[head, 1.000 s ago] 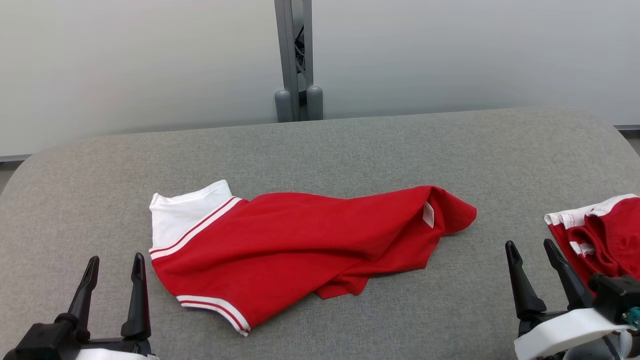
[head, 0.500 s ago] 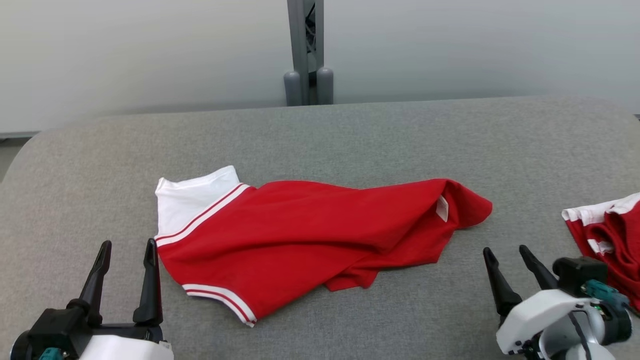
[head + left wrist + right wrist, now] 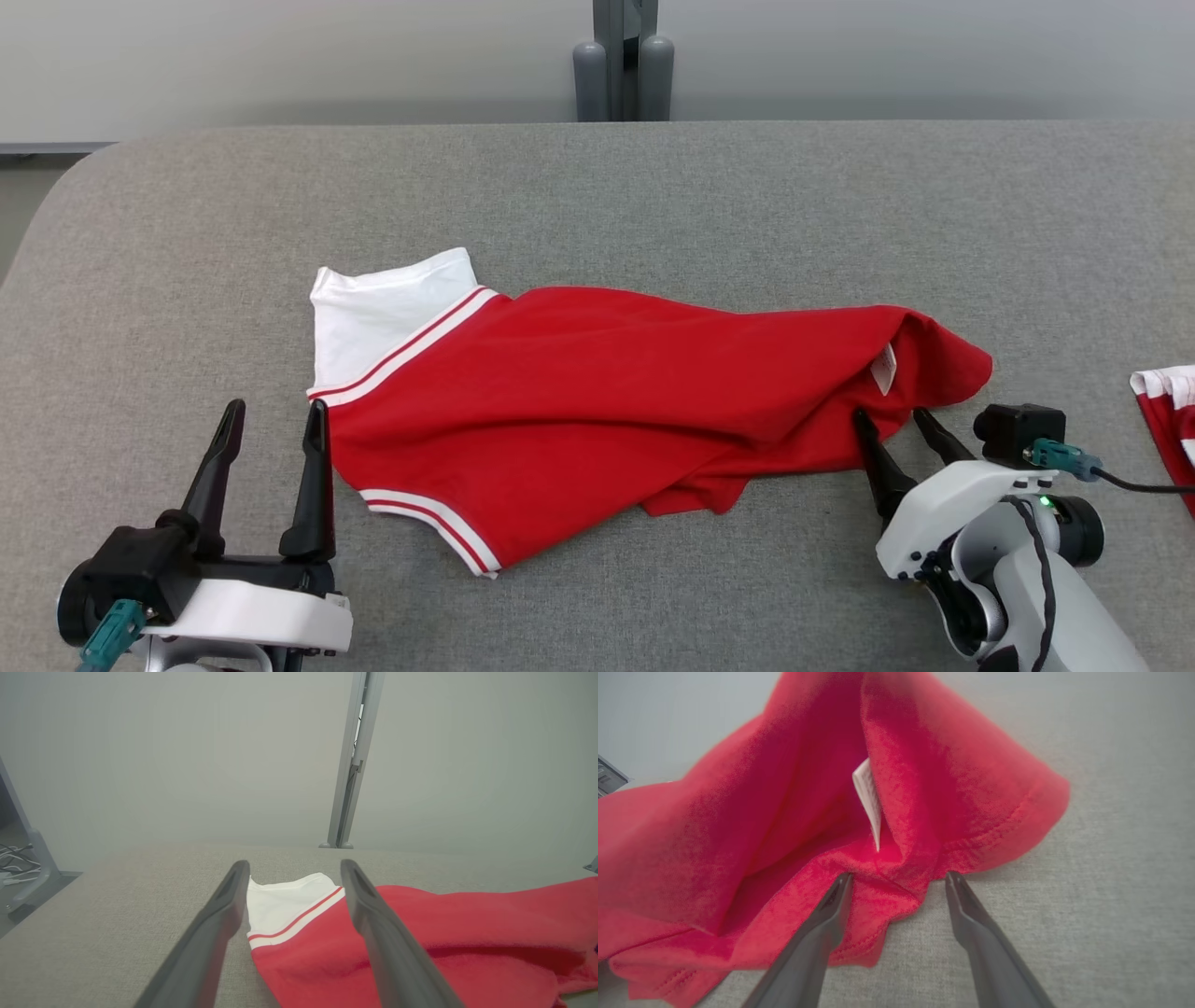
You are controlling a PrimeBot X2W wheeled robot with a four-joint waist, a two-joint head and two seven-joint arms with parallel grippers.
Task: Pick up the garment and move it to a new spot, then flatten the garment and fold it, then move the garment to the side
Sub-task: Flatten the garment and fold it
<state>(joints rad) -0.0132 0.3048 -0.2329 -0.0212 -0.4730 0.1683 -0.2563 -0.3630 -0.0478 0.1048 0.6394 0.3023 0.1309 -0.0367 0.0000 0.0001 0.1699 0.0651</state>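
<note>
Red garment [image 3: 607, 392] stretches left-to-right, white end [image 3: 373, 317] leftward; left hand [image 3: 278, 406], right hand [image 3: 889, 413] both spread.

A second red-and-white cloth [image 3: 1172, 420] near the right edge of the counter [image 3: 597, 187] is cut off by the head view. The white tag [image 3: 868, 798] in the red garment [image 3: 607, 392] is too blurred to read; its underside folds lie hidden.
</note>
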